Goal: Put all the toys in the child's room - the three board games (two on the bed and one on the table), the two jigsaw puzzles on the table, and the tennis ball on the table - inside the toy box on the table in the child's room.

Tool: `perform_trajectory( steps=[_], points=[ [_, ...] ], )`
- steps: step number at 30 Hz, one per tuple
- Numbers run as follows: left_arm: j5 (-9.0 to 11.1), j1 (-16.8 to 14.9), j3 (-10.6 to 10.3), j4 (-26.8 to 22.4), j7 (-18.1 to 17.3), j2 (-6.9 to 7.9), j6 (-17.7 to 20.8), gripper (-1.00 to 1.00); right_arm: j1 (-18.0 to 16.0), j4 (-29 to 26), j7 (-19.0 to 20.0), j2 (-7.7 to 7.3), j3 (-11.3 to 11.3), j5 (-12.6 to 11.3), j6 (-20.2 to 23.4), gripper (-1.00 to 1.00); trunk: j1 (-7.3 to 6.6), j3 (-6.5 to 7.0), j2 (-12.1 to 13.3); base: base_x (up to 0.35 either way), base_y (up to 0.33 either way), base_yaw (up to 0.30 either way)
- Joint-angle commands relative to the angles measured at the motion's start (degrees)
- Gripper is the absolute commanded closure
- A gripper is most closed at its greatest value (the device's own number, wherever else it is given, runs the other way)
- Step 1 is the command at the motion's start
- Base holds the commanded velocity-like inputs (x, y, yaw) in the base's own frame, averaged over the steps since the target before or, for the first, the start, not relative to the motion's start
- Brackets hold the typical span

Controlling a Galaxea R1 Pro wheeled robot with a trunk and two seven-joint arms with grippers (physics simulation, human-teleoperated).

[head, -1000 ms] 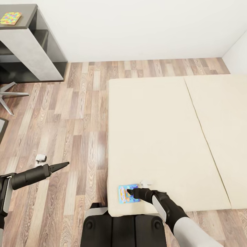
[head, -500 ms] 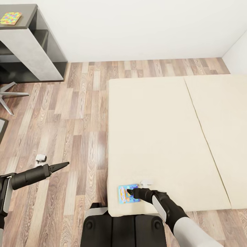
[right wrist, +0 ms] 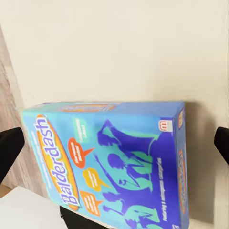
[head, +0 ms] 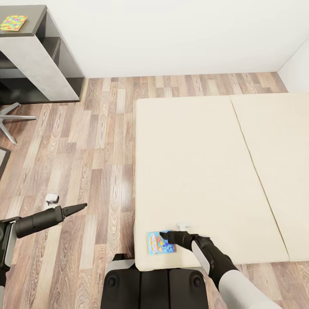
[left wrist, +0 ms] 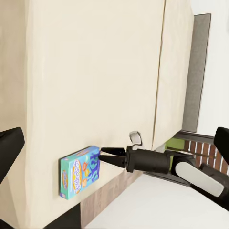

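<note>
Right tool [head: 162, 235] edged forward, blue Balderdash board game [head: 159, 243] flat on bed [head: 201, 163]

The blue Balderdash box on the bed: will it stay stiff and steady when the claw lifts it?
The Balderdash box has crisp edges, so probably stiff. It lies flat near the bed edge, so a push might slide it off. Its smooth printed faces could slip in the right claw.

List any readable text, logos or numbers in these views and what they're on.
"Balderdash": on the lid of the blue board game lying on the bed, in the right wrist view.
Small red logo at the lid's corner: reads "m".
Speech-bubble print on the lid: blurred.
Jigsaw puzzle on the table: no text legible.
</note>
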Motion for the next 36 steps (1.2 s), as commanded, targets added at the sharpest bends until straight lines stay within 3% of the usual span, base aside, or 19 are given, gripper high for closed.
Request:
perform_trajectory(
  steps=[1, 31, 36],
  points=[
    [-0.12, -0.03, 0.02, 0.19, -0.28, 0.01, 0.59, -1.0, -0.01, -0.48, 0.0, 0.03, 0.1, -0.39, 0.04, -1.0, 0.03, -0.06, -0.08, 0.0, 0.0, 0.0],
    [0.07, -0.03, 0.08, 0.56, -0.43, 0.1, 0.22, -1.0, -0.01, -0.35, 0.04, 0.15, 0.22, -0.41, -0.36, -1.0, 0.03, -0.06, -0.08, 0.0, 0.022, 0.0],
    [0.07, -0.03, 0.08, 0.56, -0.43, 0.1, 0.18, -1.0, -0.01, 2.46, 0.0, 0.21, 0.15, -0.43, 0.18, -1.0, 0.03, -0.06, -0.08, 0.0, 0.0, 0.0]
  ],
)
